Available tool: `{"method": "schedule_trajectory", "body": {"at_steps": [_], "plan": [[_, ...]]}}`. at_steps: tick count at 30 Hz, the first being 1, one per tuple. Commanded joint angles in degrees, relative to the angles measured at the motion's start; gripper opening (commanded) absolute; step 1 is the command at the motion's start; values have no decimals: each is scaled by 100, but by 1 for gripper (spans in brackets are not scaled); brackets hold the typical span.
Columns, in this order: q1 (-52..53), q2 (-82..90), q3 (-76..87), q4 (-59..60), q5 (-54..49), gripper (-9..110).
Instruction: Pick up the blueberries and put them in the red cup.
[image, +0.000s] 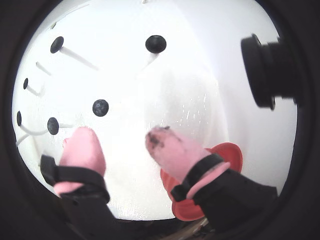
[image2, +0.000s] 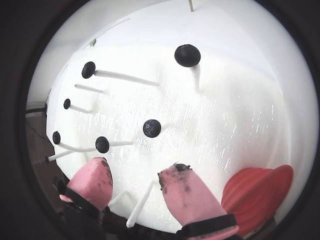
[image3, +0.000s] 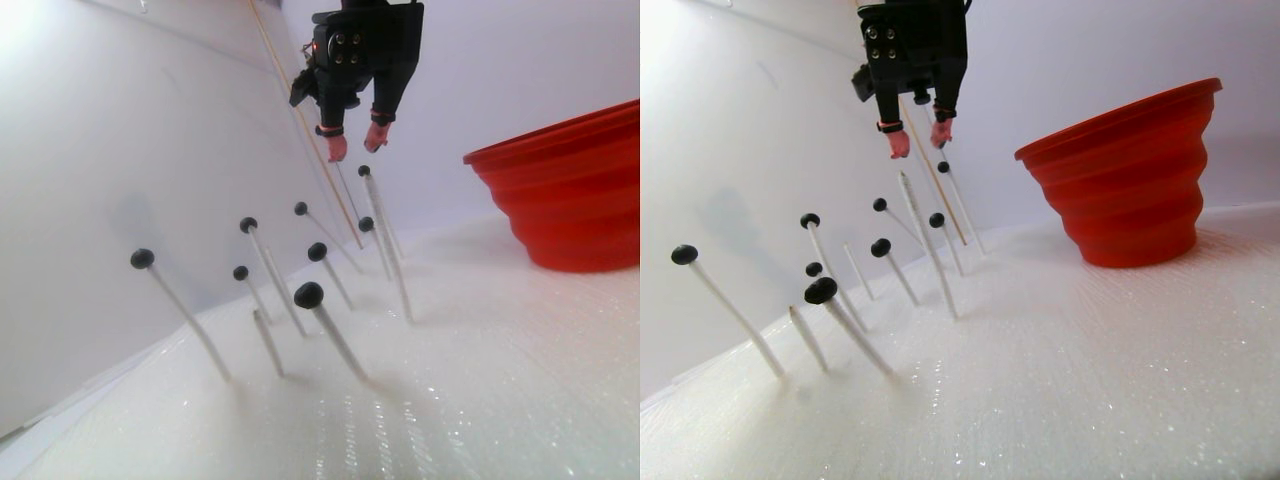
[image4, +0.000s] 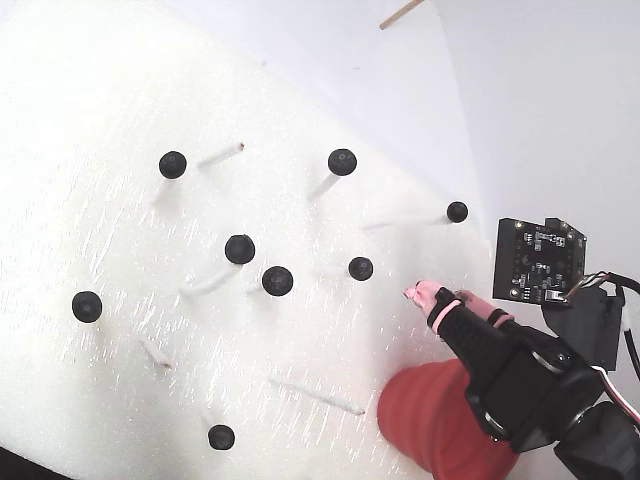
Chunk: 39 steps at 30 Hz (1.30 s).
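Blueberries (image4: 240, 249): about eight in the fixed view, perched on white sticks (image3: 340, 345) in the foam (image4: 90, 100). Cup (image3: 575, 190): beside them, contents hidden. Gripper (image2: 135, 182): pink fingers apart, empty, raised above. Picking remains.

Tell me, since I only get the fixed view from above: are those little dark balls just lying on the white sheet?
Observer: No. The stereo pair view shows the blueberries each perched on top of a thin white stick that stands tilted in the foam.
Operator: Is the claw holding one? I see only one pink tip.
Observer: No. In a wrist view the gripper has two pink fingertips set apart, with nothing between them.
Operator: And the red thing under the arm?
Observer: That is the red cup. In the stereo pair view it stands upright, rim up, with ribbed sides.
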Motion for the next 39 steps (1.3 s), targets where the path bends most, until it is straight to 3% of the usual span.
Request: {"method": "schedule_trajectory", "body": {"at_steps": [1, 39], "plan": [[-299, 9, -26, -211, -35, 18], [18, -1582, -158, -1995, -536, 18]]}}
